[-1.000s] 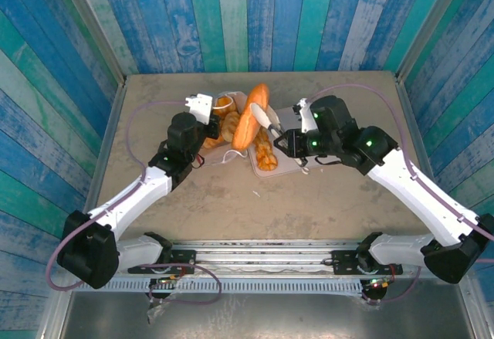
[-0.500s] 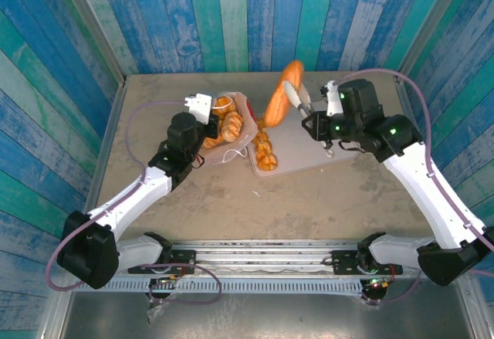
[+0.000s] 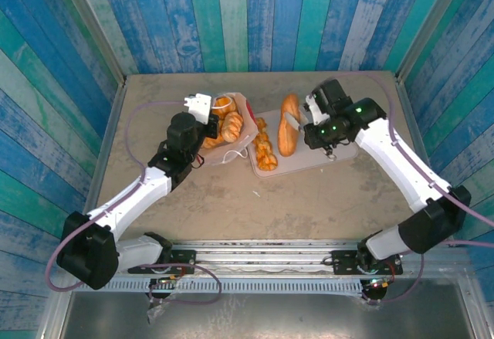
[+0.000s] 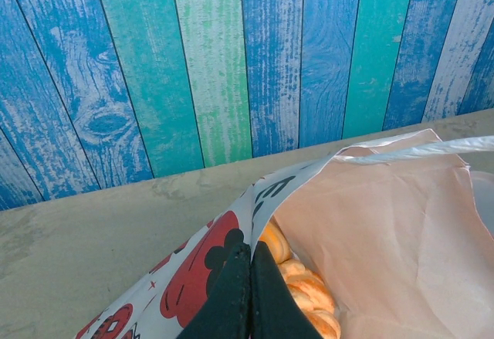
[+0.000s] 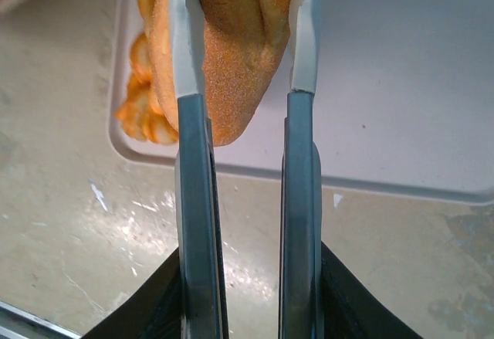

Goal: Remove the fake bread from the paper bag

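We find the loaf (image 3: pixel 286 142) over the tray (image 3: pixel 324 157), its long axis running 12 to 6 o'clock in the top view. The tray lies at 3 o'clock from the bag (image 3: pixel 244 127). The right gripper (image 3: pixel 312 138) reaches in from 3 o'clock and crosses the loaf at about mid-length. In the right wrist view the right gripper (image 5: pixel 243 15) is clamped on the loaf (image 5: pixel 231 45), with one finger pressed against each flank and the loaf's near end inside the near rim of the tray (image 5: pixel 401 84). We cannot tell whether the loaf touches the tray or hangs just above it. We judge that the coming move is to lower the loaf and release it. A roll (image 3: pixel 265 152) sits on the tray at 9 o'clock from the loaf, just beside it, so we judge that the loaf must come down without shifting toward 9 o'clock. The rest of the bread (image 3: pixel 225 123) is inside the bag, at 9 o'clock from the right gripper. The left gripper (image 3: pixel 207 124) is the nearer hand to the bag. In the left wrist view the left gripper (image 4: pixel 248 273) is closed tight on the printed rim of the bag (image 4: pixel 370 223), holding the mouth up, with bread (image 4: pixel 297 277) just inside it.
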Available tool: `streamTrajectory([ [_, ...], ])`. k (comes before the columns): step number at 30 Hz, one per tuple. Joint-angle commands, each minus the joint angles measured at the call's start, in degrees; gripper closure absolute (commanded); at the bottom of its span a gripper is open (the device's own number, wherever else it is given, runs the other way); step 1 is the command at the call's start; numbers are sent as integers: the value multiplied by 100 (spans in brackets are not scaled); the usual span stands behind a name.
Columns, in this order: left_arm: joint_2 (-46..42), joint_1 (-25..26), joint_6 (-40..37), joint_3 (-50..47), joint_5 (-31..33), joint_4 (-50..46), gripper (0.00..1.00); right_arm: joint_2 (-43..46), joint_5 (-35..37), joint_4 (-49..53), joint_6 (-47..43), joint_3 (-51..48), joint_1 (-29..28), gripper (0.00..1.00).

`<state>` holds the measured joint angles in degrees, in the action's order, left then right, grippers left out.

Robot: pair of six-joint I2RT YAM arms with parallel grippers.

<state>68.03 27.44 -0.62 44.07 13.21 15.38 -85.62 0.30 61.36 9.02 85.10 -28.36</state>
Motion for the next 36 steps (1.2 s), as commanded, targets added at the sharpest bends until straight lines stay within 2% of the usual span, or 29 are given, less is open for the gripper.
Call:
streamTrajectory([
  [1, -149, 7, 16, 19, 101, 26, 100, -296, 239, 224, -259, 289, 1, 76],
  [19, -185, 7, -7, -30, 138, 27, 100, -1989, 239, 569, -587, 1371, -2, 68],
  [36, -141, 8, -15, -20, 190, 35, 100, -2923, -36, 600, -617, 2043, -3, 59],
])
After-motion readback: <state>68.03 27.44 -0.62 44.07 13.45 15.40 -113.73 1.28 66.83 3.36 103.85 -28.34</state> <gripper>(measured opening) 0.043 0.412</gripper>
